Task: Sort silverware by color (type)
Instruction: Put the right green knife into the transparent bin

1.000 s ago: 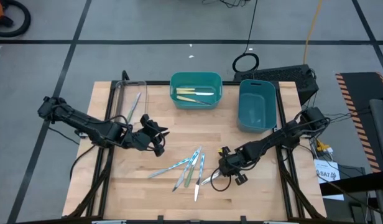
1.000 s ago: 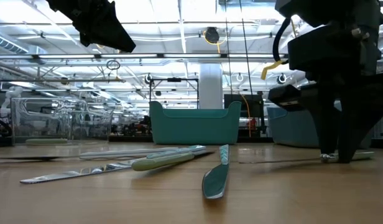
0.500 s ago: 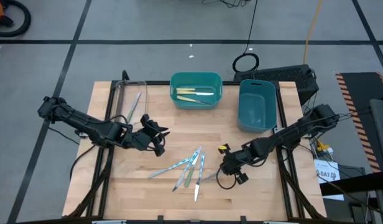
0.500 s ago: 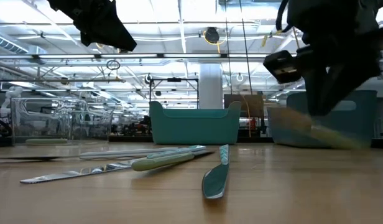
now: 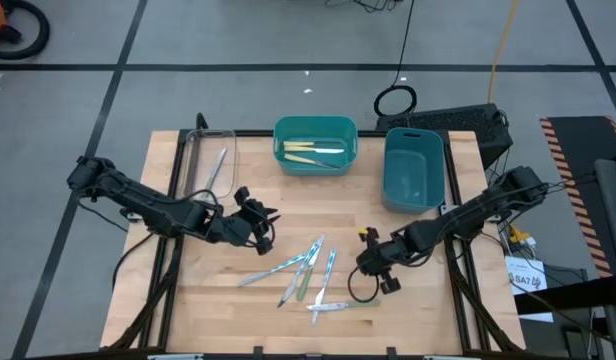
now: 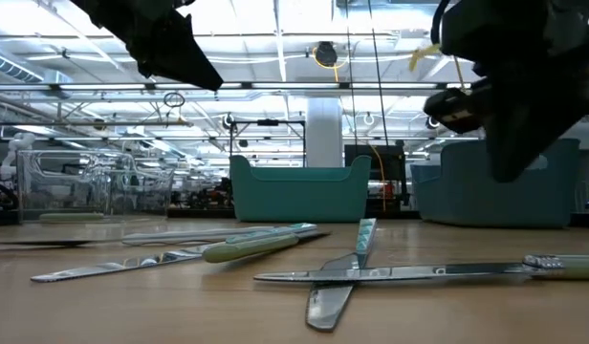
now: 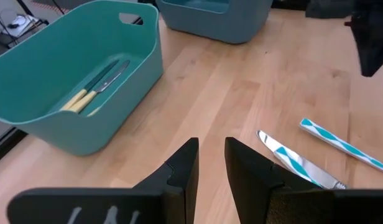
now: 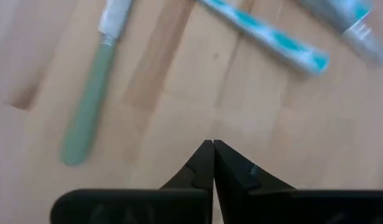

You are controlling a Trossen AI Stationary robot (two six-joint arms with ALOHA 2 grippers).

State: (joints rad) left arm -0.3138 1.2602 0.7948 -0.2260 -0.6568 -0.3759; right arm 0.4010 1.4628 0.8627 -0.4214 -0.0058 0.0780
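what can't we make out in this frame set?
- Clear tray contents: high view shows one utensil; low view blurs it through the tray wall.
- Blue bin interior: high view shows it empty; its wall hides it in low view.
- Pile of silverware: overlapping, so the exact count is unclear.

silverware (image 5: 310, 270): loose crossed cluster flat on table centre; green-handled knife (image 8: 92, 93) lying apart.

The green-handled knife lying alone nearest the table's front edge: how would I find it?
Start at the wooden table and find the loose utensil cluster at its front middle. Just in front, the green-handled knife lies crosswise, blade over a teal-patterned utensil, unlike the diagonal others.
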